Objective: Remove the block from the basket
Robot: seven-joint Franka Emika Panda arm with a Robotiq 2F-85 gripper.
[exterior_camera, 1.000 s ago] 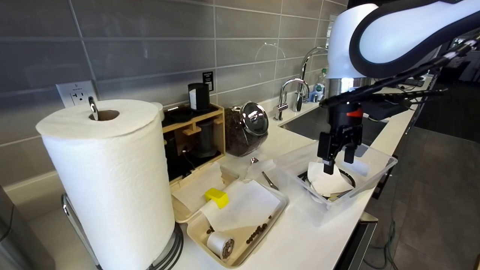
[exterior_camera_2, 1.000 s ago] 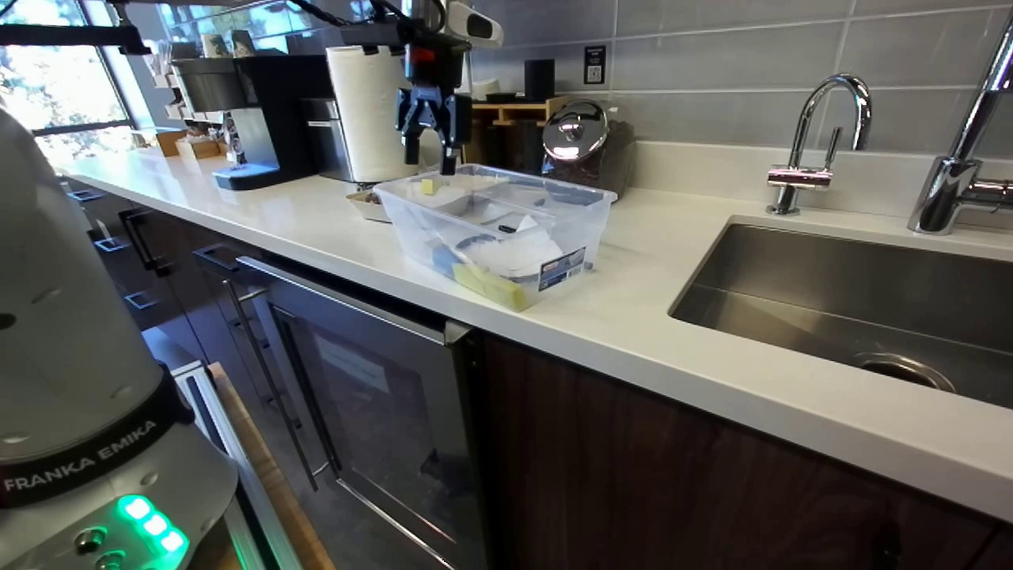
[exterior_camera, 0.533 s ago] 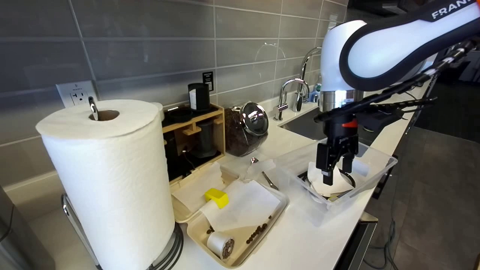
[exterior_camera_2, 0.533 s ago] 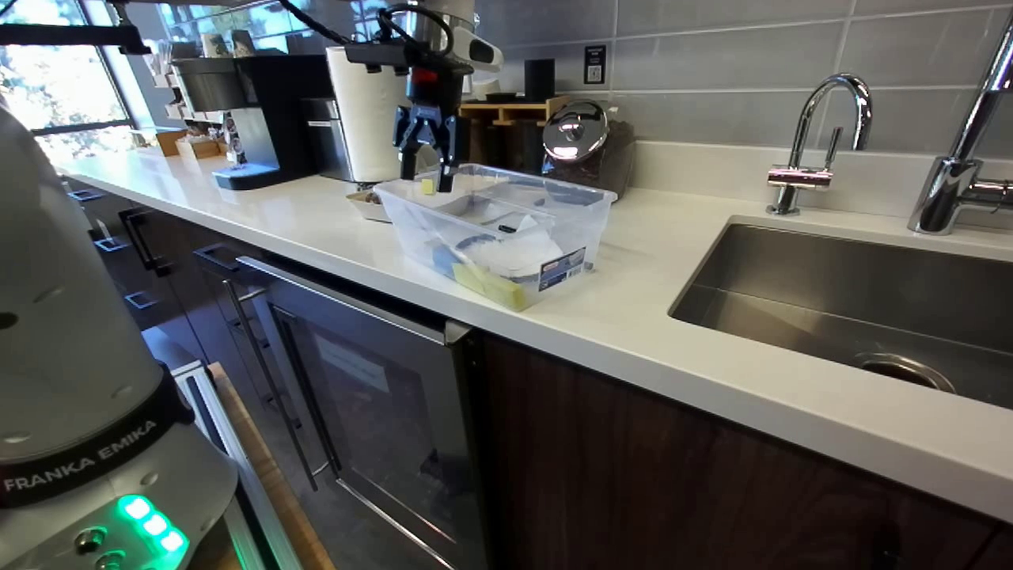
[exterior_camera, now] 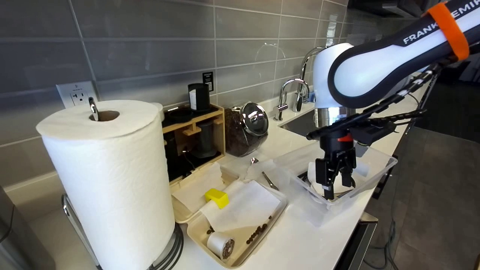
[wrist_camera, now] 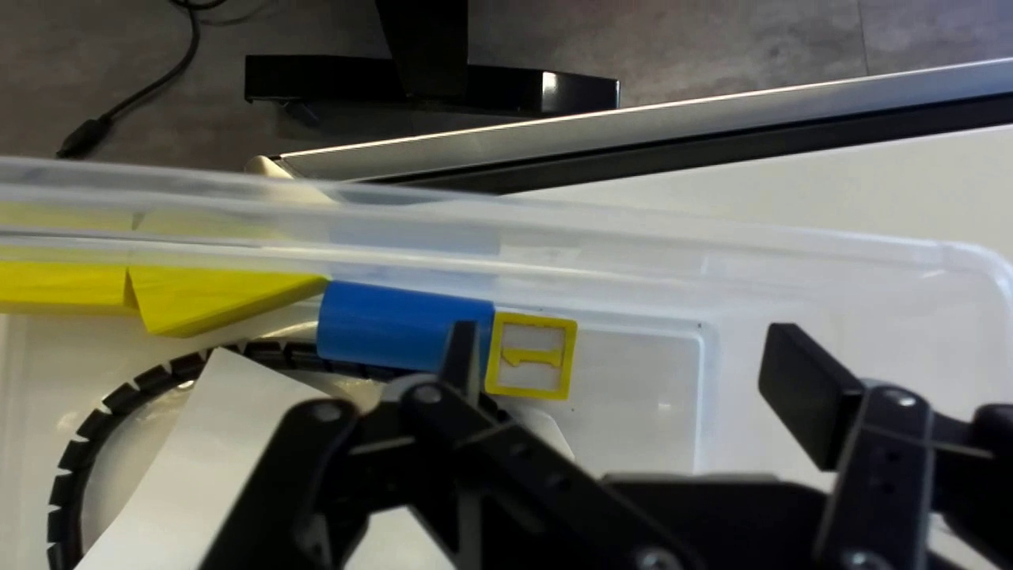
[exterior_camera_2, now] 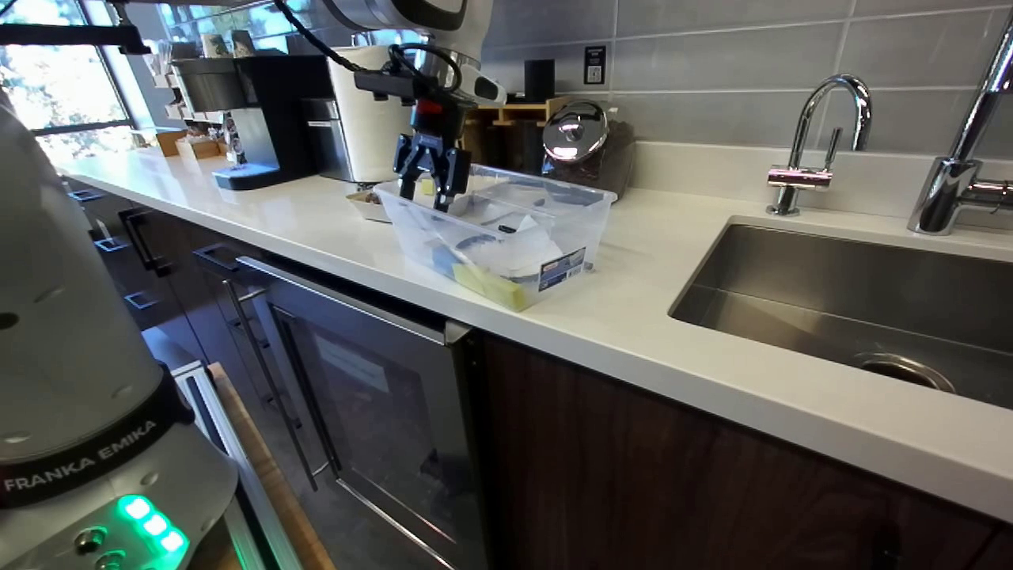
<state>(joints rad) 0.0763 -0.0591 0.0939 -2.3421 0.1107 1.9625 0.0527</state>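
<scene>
Block [wrist_camera: 532, 356], presumably the yellow-edged one, is sitting in the clear basket [exterior_camera_2: 576, 226], below the spread pincer [wrist_camera: 633, 368].
In the wrist view it is lying nearer the left finger [wrist_camera: 460, 356], probably calling for a leftward shift.

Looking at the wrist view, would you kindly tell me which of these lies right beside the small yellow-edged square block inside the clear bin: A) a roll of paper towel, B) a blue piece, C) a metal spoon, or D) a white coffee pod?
B, as the wrist view shows the blue piece lying along a wall of the clear bin, one end right next to the yellow-edged block.
</scene>
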